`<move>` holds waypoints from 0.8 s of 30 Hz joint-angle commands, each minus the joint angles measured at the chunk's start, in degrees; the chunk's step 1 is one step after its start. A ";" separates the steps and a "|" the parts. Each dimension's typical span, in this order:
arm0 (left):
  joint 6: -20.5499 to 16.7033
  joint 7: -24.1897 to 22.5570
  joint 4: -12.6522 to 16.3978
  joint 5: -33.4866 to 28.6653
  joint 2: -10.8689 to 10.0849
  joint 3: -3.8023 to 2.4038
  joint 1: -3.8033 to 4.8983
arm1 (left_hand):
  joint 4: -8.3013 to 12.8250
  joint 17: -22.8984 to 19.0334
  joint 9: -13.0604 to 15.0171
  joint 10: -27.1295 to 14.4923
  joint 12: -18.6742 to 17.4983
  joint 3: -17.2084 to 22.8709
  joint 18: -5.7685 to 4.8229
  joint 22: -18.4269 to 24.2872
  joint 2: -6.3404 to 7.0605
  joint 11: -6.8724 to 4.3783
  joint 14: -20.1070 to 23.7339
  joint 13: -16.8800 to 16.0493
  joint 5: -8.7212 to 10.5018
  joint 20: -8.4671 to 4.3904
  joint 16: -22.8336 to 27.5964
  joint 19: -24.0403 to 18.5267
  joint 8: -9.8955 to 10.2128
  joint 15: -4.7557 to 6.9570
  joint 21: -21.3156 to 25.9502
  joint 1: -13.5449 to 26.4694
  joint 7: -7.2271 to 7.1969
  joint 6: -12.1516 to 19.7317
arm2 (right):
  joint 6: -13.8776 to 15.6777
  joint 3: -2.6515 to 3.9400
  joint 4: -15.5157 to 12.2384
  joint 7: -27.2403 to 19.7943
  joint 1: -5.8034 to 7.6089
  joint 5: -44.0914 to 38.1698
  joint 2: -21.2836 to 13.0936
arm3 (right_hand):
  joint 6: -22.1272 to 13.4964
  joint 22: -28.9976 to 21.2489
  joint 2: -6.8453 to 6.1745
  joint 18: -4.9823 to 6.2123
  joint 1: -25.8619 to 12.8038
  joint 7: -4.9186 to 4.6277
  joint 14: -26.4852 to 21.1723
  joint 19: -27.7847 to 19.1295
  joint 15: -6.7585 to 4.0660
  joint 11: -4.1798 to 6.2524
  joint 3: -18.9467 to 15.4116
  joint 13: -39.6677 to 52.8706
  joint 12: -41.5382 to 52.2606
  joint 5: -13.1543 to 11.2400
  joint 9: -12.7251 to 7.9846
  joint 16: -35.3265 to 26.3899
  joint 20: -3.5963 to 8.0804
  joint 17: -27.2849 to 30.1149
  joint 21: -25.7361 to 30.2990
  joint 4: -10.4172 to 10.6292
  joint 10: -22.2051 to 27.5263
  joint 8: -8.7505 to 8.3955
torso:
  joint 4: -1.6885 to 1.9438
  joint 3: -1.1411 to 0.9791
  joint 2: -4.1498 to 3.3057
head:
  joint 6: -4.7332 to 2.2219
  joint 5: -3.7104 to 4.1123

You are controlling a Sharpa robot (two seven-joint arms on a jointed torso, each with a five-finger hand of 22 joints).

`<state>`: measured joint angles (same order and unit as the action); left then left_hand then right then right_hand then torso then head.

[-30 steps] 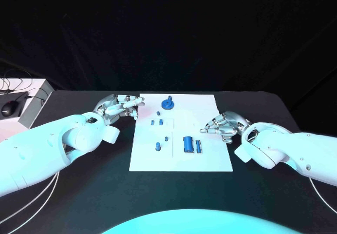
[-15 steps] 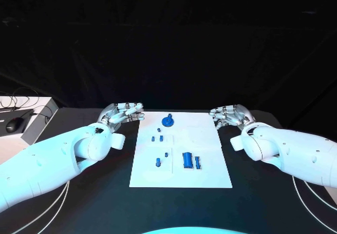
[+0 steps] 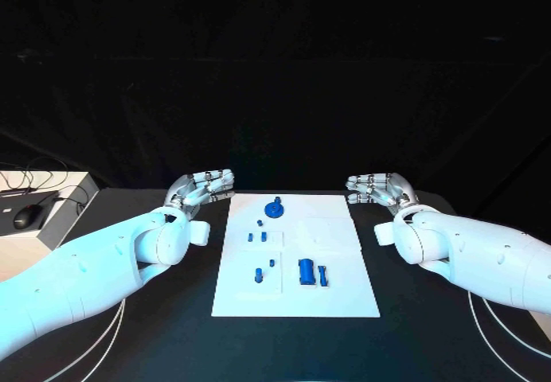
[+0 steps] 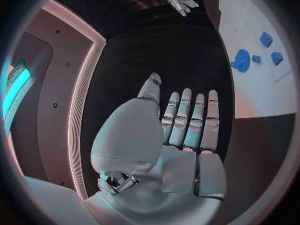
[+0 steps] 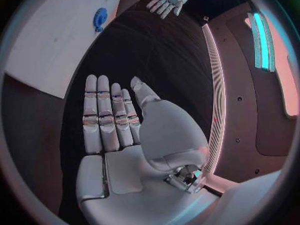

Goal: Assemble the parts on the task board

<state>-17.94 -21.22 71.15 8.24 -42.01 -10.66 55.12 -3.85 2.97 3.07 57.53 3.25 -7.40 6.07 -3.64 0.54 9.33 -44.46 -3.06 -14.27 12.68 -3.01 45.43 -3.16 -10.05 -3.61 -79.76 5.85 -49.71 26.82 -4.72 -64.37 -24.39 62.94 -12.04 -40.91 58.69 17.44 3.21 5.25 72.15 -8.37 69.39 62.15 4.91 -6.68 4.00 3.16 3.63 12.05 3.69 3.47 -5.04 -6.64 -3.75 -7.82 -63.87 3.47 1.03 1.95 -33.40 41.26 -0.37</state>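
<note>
The white task board [image 3: 333, 294] lies in the middle of the black table with small blue parts on it. A round blue part [image 3: 275, 208] stands near its far edge, and a larger blue block [image 3: 306, 270] with a thin bar [image 3: 324, 275] lies lower down. Small blue pieces [image 3: 259, 236] sit on the left half. My left hand [image 3: 205, 185] is raised off the board's far left corner, fingers straight, holding nothing. My right hand [image 3: 377, 189] is raised off the far right corner, also flat and empty. The round part [image 4: 240, 61] and the flat left hand [image 4: 181, 120] show in the left wrist view, the flat right hand [image 5: 112, 115] in the right wrist view.
A white box [image 3: 41, 199] with a black mouse [image 3: 28, 214] and cables stands at the table's left edge. Black tabletop lies on both sides of the board.
Both hands have lifted away from the board and gone to its far corners, fingers straightened out. The head camera has tilted, shifting the whole picture.
</note>
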 commanded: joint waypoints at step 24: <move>-25.33 -8.30 18.21 -7.97 -2.60 10.31 4.88 | 3.85 -2.97 -3.07 -57.53 -3.25 7.40 -6.07 3.64 -0.54 -9.33 44.46 3.06 14.27 -12.68 3.01 -45.43 3.16 10.05 3.61 79.76 -5.85 49.71 | 16.84 4.60 -24.90 -5.25 -2.70 11.72 -3.68 | -58.69 -17.44 -3.21 -5.25 -72.15 8.37 -69.39 -62.15 -4.91 6.68 -4.00 -3.16 -3.63 -12.05 -3.69 -3.47 5.04 6.64 3.75 7.82 63.87 -3.47 | -1.03 -1.95 2.22 | -6.88 0.37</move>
<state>-37.37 -26.16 88.82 2.65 -44.58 -0.36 59.80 0.00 0.11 0.10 1.44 0.33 -0.36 1.17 -0.12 0.00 0.21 -1.01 -0.11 -0.49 0.21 -0.37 1.02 -0.23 -0.22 -0.32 -4.49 -0.01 -1.13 39.67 -0.18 -88.76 -27.13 60.31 -3.23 -44.46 1.44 0.33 0.02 0.79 3.08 -0.16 2.58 1.71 0.06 -0.01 0.01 0.10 0.41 0.50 0.11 0.39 0.01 -0.15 -0.28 -0.54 -1.93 0.42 0.05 0.09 -31.29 34.45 -0.01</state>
